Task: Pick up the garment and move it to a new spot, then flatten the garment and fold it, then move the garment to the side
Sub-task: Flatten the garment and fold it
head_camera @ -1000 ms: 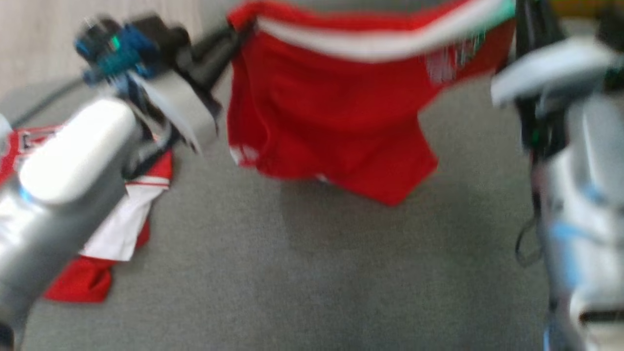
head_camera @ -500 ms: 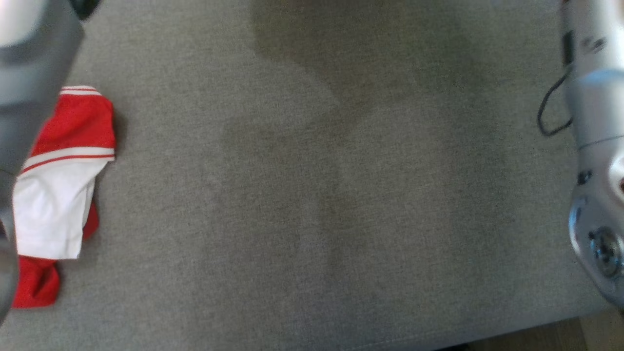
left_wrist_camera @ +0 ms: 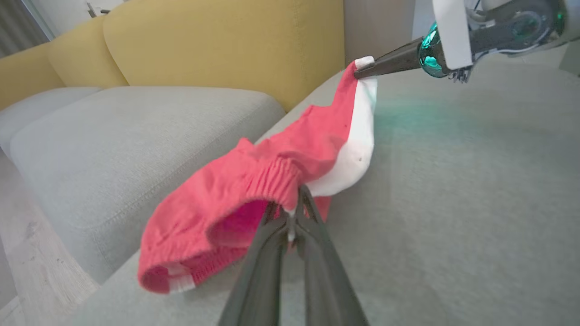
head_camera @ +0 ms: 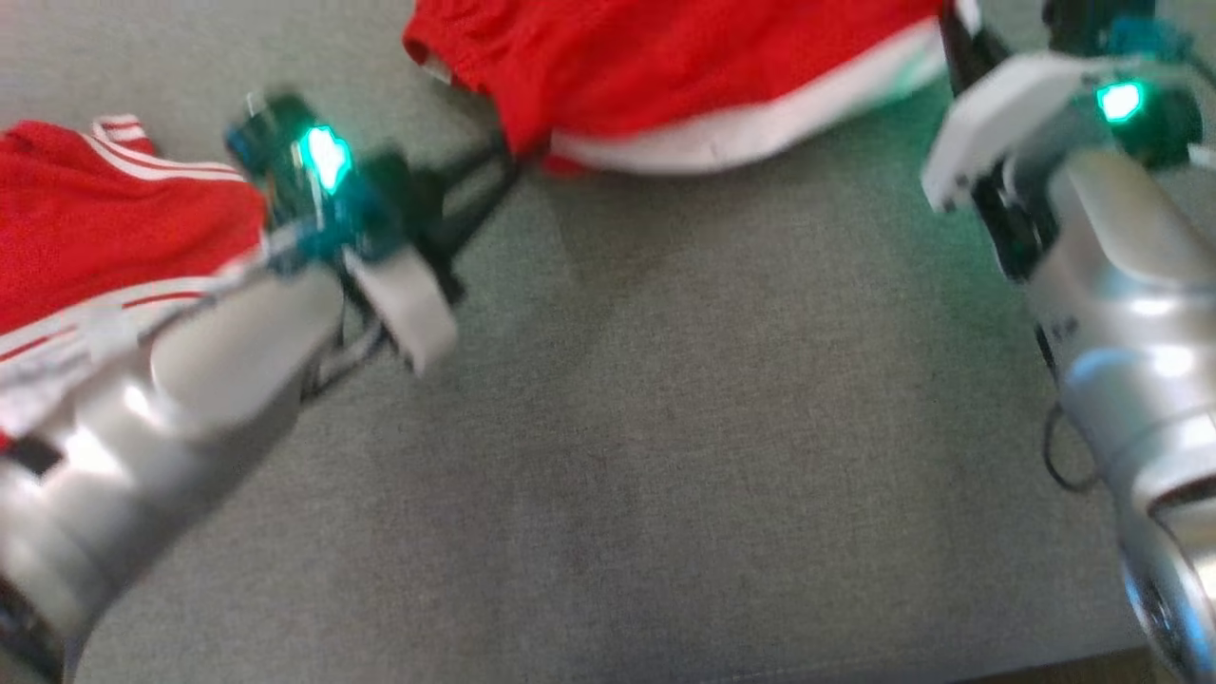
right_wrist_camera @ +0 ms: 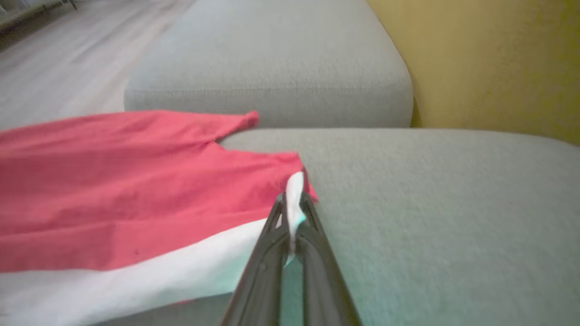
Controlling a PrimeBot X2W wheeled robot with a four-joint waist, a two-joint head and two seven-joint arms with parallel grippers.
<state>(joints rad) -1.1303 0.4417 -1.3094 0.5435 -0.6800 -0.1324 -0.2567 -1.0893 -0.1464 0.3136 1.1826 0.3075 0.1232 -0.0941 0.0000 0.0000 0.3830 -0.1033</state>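
Note:
The garment is a pair of red shorts with a white side stripe, stretched across the top of the head view. My left gripper is shut on its elastic waistband, and the fingers pinch the cloth at their tips. My right gripper is shut on the white-striped corner at the other end. Between the two grips the shorts sag low over the grey sofa cushion. In the left wrist view my right gripper holds its corner up.
A second red and white garment lies on the cushion at the left, partly behind my left forearm. Yellow backrests rise behind the seats. Another grey cushion adjoins this one, with wooden floor beyond.
The head camera swung down and back up. The shorts hung high in the air before; now they are stretched lower and farther back between both grippers, white stripe toward me.

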